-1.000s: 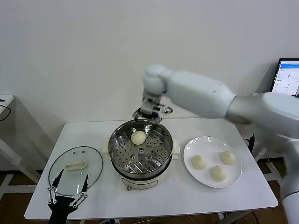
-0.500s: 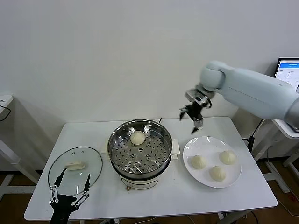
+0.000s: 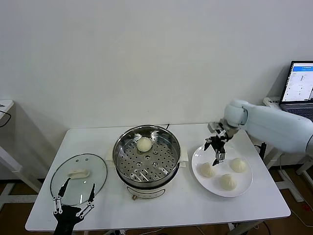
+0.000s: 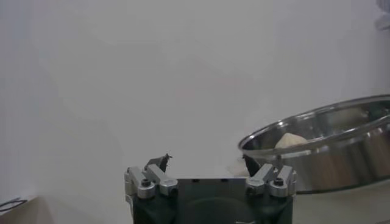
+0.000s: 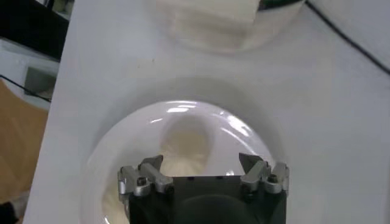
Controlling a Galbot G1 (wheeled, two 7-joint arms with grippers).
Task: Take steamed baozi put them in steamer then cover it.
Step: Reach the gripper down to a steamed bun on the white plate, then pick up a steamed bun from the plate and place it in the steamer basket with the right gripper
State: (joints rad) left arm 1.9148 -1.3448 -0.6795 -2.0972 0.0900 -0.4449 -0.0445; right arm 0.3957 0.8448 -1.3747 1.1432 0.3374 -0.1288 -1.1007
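Four baozi are in view. One baozi (image 3: pixel 144 144) sits alone on the perforated tray inside the steamer (image 3: pixel 146 182), toward its far side. The other three lie on a white plate (image 3: pixel 244 188) just right of the steamer: one (image 3: pixel 208 169) on the plate's left, one (image 3: pixel 238 165) on its far right, one (image 3: pixel 228 181) nearest the front edge.

There is one steamer, uncovered, in the middle of a white table (image 3: pixel 171 208). There is one cover (image 3: pixel 95 169), lying flat on the table left of the steamer, its cream handle (image 3: pixel 78 173) facing up.

The right gripper (image 3: pixel 218 150) hangs above the left part of the plate, just over the left bun, fingers spread apart and empty. The right wrist view shows the same gripper (image 5: pixel 204 167) with fingers parted above the plate (image 5: pixel 244 131) and a pale bun (image 5: pixel 186 146) below them.

The left gripper (image 3: pixel 73 201) is held well above the table's front left corner, by the near edge of the cover, fingers parted and holding nothing. In the left wrist view (image 4: pixel 207 167) its fingers are open, with the steamer (image 4: pixel 332 149) beyond.

Half a second ago the right gripper was higher, above the table behind the plate; a second ago it was over the steamer's far rim. The buns, cover and left gripper have stayed put.
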